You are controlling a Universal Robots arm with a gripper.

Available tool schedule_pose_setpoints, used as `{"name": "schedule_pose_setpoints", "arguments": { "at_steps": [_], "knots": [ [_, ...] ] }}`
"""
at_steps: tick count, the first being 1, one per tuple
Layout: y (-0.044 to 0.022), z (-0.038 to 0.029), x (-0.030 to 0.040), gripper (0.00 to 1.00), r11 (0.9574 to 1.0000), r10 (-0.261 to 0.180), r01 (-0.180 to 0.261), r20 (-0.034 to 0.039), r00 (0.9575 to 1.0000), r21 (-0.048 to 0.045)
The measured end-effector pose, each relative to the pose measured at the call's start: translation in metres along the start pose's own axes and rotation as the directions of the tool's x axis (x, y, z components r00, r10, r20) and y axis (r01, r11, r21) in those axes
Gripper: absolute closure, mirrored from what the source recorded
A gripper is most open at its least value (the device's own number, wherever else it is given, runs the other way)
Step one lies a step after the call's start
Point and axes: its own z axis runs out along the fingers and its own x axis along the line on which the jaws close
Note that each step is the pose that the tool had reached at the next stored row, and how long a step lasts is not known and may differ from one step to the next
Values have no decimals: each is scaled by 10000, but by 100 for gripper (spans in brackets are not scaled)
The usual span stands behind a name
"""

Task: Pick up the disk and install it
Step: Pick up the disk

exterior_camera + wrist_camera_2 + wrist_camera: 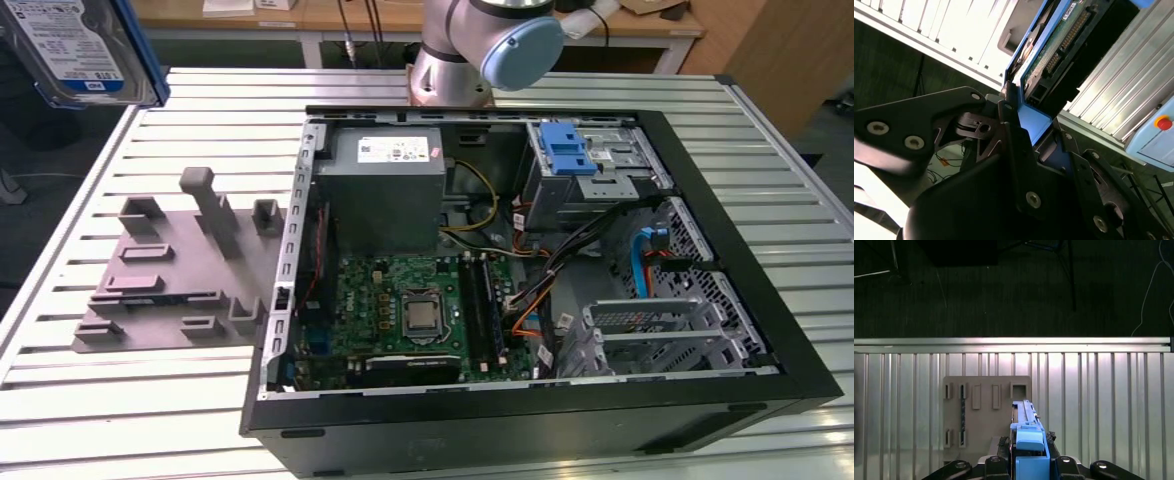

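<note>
A silver slatted metal table (120, 400) carries an open black computer tower case (534, 425) lying on its side, its green motherboard (400, 310) exposed. Just beside the case, on the exterior view's left, lies a flat grey plastic holder plate (147, 290) with upright slots. The disk (80, 50), a silver hard drive in a blue plastic carrier frame, hangs in the air above the table's far corner, well apart from the case. In both wrist views the black gripper (1026, 125) (1029, 465) is clamped on the carrier's blue end (1030, 442).
</note>
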Motion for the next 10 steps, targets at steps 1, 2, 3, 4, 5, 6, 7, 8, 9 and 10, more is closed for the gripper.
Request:
{"name": "schedule_pose_setpoints", "arguments": {
  "at_steps": [1, 2, 3, 4, 5, 6, 7, 8, 9, 10],
  "knots": [
    [-4, 0, 0, 64, 10000, 0, 0, 0, 10000, 0],
    [-9, 0, 0, 64, 10000, 0, 0, 0, 10000, 0],
    [-13, 1, 0, 64, 10000, 0, 0, 0, 10000, 1],
    [-17, 0, 0, 64, 10000, 0, 0, 0, 10000, 0],
    [-21, 0, -1, 64, 10000, 0, 0, 0, 10000, 0],
    [-25, 0, 0, 64, 10000, 0, 0, 0, 10000, 0],
    [-31, -1, -1, 64, 10000, 0, 0, 0, 10000, 0],
    [-35, -1, -1, 64, 10000, 0, 0, 0, 10000, 0],
    [-40, -1, -1, 64, 10000, 0, 0, 0, 10000, 0],
    [-44, 0, -1, 64, 10000, 0, 0, 0, 10000, 1]
  ]
}}
